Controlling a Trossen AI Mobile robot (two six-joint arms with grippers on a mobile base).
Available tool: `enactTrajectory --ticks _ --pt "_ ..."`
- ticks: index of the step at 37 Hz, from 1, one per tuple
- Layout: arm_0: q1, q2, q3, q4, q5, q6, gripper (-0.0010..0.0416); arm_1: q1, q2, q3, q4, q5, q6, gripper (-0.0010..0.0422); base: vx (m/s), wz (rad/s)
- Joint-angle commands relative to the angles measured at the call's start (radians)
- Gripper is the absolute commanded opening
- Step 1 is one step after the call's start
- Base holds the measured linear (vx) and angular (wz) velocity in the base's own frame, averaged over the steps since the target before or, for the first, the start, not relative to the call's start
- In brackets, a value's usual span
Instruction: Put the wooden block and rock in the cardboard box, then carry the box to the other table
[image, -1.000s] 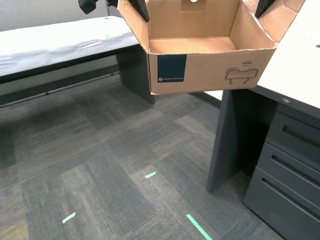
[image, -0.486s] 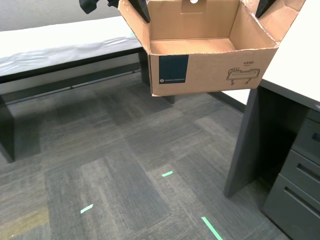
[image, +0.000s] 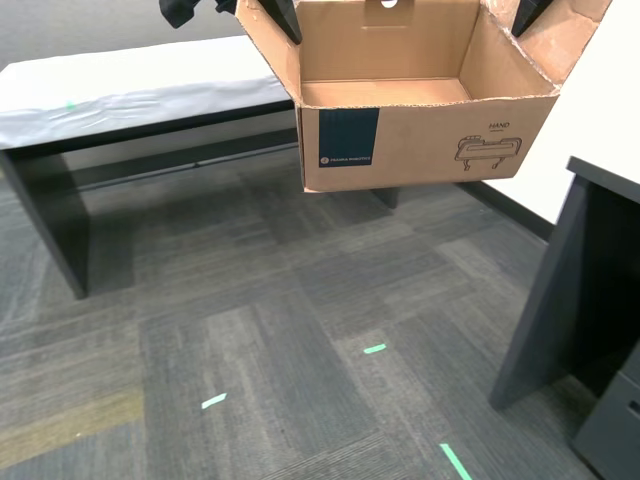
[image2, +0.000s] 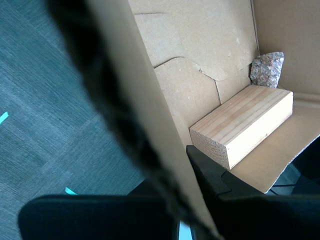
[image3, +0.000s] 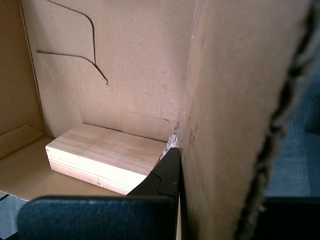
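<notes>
At the exterior view's left stands the other bench (image: 130, 85), its wrinkled white cover carrying a small green tape mark, its dark legs on grey carpet (image: 250, 340) dotted with green tape strips. Right of it the cardboard box (image: 420, 150) hangs clear of the floor, brown corrugated board with a dark blue label and a small line drawing on its front; its top and both arms are cut off by the frame edge. Inside, hidden from the exterior view, the wooden block (image2: 242, 125) lies flat on the box floor, pale and smooth with visible grain, and the rock (image2: 267, 69), rough and speckled, sits just beside its far end in a corner. My second tool (image2: 197, 200) is clamped on one side wall, a dark finger (image2: 210, 172) inside the box. My first tool (image3: 175, 190) pinches the opposite wall likewise, its inner finger (image3: 162, 177) touching the block (image3: 102, 157); the rock is only a sliver there. At the exterior view's right, a dark desk (image: 590, 290) is partly cropped.
</notes>
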Motion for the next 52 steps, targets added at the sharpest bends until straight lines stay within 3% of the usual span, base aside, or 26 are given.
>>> enactTrajectory --ticks 1,9,20,25,40,43,52 --pt "0.001 -0.001 0.002 0.006 -0.008 0.003 -0.0001 -0.003 -0.001 0.001 -0.001 0.024 0.018 -0.0001 -0.001 0.156" --pt "0.001 -0.001 0.002 0.001 -0.008 -0.003 -0.0001 -0.004 -0.001 0.001 0.051 0.024 0.033 -0.0001 0.001 0.097" --pt "0.002 -0.001 0.002 -0.002 -0.008 -0.004 -0.0001 -0.012 -0.001 0.001 0.059 0.022 -0.125 -0.0001 0.043 0.04" --pt "0.003 -0.001 0.002 -0.006 -0.008 -0.003 -0.0001 -0.022 -0.001 0.001 0.055 0.022 -0.137 -0.0001 0.086 0.038" --pt "0.006 -0.001 0.002 -0.01 -0.009 -0.005 -0.0001 -0.037 -0.001 0.001 0.05 0.014 -0.112 -0.0001 0.097 0.048" --pt "0.007 -0.001 0.002 -0.019 -0.009 -0.005 -0.0001 -0.043 -0.001 0.001 0.049 0.038 -0.087 -0.0001 0.113 0.033" --pt "0.007 -0.001 0.002 -0.027 -0.009 -0.004 -0.0001 -0.052 -0.001 0.0 0.049 0.034 0.014 -0.0001 0.12 0.027"
